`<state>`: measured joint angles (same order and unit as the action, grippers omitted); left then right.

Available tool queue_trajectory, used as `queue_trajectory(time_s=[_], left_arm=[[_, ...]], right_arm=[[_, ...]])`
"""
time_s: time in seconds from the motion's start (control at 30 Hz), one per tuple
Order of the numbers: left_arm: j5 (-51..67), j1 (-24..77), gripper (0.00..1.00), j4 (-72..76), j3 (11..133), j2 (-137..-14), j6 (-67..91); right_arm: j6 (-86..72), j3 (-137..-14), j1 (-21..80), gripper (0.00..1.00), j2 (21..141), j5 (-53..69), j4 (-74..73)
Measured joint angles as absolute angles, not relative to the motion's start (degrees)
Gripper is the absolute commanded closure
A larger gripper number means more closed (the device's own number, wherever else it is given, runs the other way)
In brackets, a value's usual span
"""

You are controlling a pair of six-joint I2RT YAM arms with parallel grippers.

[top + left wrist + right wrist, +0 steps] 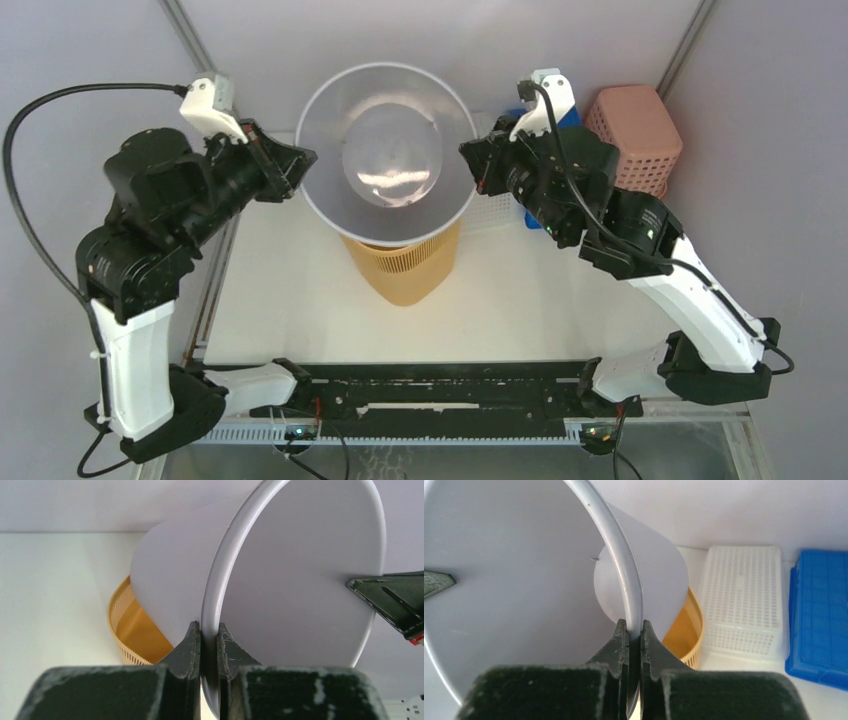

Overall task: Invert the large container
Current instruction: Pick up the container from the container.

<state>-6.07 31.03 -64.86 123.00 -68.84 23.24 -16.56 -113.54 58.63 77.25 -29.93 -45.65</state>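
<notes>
Left gripper [209,630], seen from its own wrist: the two dark fingers are pinched almost together on the rolled rim of the large pale-grey round plastic container [300,580], one finger inside the wall and one outside. Right gripper [634,627]: closed the same way on the opposite side of the rim. From above, the container hangs between the two arms with its mouth facing up toward the overhead camera, over a yellow-orange slatted plastic basket [400,265] on the white table [290,300]. Whether its base clears that basket cannot be told. A white perforated tray [741,600], a blue perforated box [819,620] and a pink lattice basket [635,130] stand to the right.

Judged stage: two-handed hold secured, inversion not yet done. The next move calls for both wrists rolling together about the line joining the two grips, with spacing kept constant and the basket cleared, then a mouth-down placement.
</notes>
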Motion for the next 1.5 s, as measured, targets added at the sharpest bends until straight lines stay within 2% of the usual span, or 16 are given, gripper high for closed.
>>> queue_trajectory(time_s=[0.3, 0.57, 0.87, 1.13, 1.5], left_arm=[[-1.2, 31.1, 0.97, -59.8, 121.5, -64.6, 21.8], [2.1, 31.1, 0.98, -56.7, 119.9, -63.9, 20.1], [4.5, 32.2, 0.97, -53.1, 118.0, -64.0, 19.0], [4.4, 34.8, 0.98, -51.5, 117.9, -66.5, 18.9], [3.1, 40.6, 0.98, -50.1, 117.9, -72.4, 19.0]], right_arm=[[-9.3, -109.1, 66.6, 1.00, 72.6, -37.3, -35.7], [0.1, -106.3, 75.7, 1.00, 70.8, -50.1, -28.5], [22.2, -102.3, 88.2, 1.00, 71.2, -68.9, -7.6], [34.0, -102.3, 90.5, 1.00, 72.8, -77.6, 3.0], [38.7, -101.5, 91.3, 1.00, 69.8, -85.4, 4.3]])
